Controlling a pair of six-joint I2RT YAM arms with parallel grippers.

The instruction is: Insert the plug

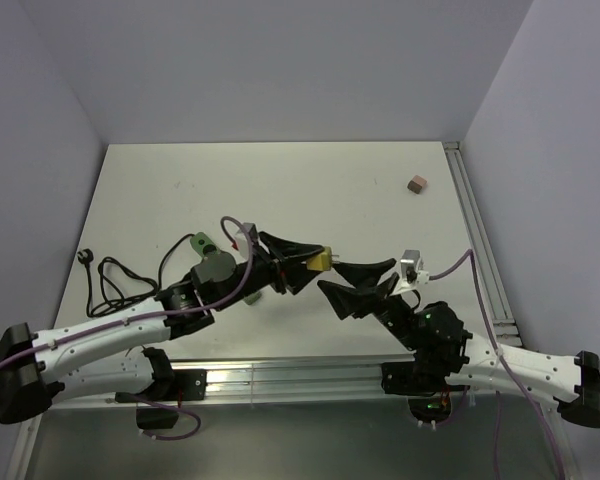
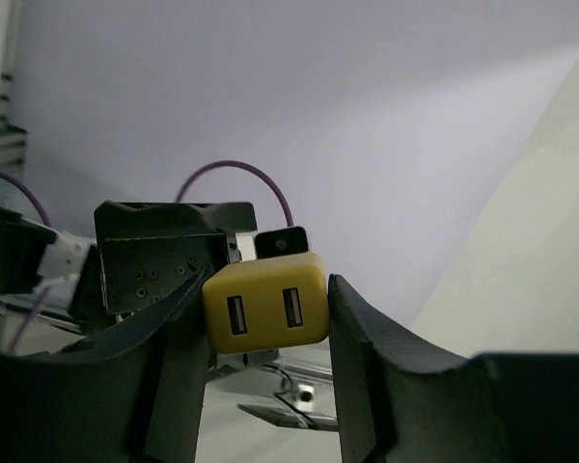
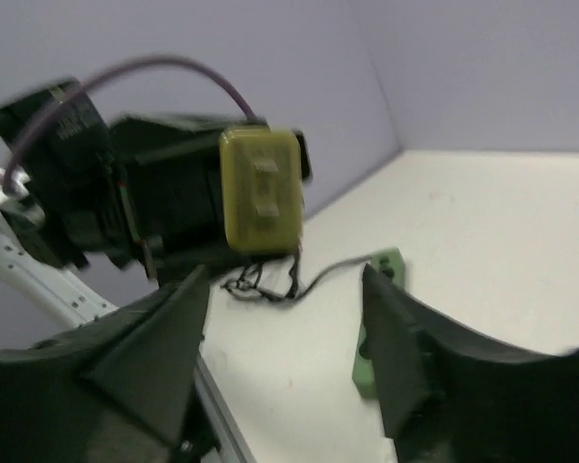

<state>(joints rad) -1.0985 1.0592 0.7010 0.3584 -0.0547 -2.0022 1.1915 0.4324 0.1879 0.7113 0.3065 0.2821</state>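
Table [image 1: 280,180] takes up most of the top view, white and walled on three sides. The left arm [image 1: 110,335] reaches in from the near left corner to the middle, and the right arm [image 1: 520,365] comes in from the near right to meet it.

A green strip [image 3: 364,357] lies on the table below the left arm and is partly hidden by it. A black cable [image 1: 120,285] runs from it in loose loops to the left edge.

The left gripper [image 1: 310,262] is clenched on the yellow plug [image 1: 322,260] and holds it in the air above the middle of the table. The left wrist view shows two USB ports on one face. The opposite face, with two raised bars that are probably the prongs, points at the right wrist camera. The right gripper [image 1: 355,282] sits just beside the plug with its fingers spread and nothing between them. A small brown block [image 1: 416,184] lies well apart, near the far right edge.

This looks like a handover or a regrip, and I see three risks:

- **Dropped plug:** if the left fingers let go before the right ones have a firm hold, the plug falls.
- **Bad grip:** an off-centre hold could twist the plug, so it meets the strip crooked.
- **Strip sliding:** the strip looks loose on the table, so a slanted push may slide it away. The left arm could also snag the cable and drag the strip.
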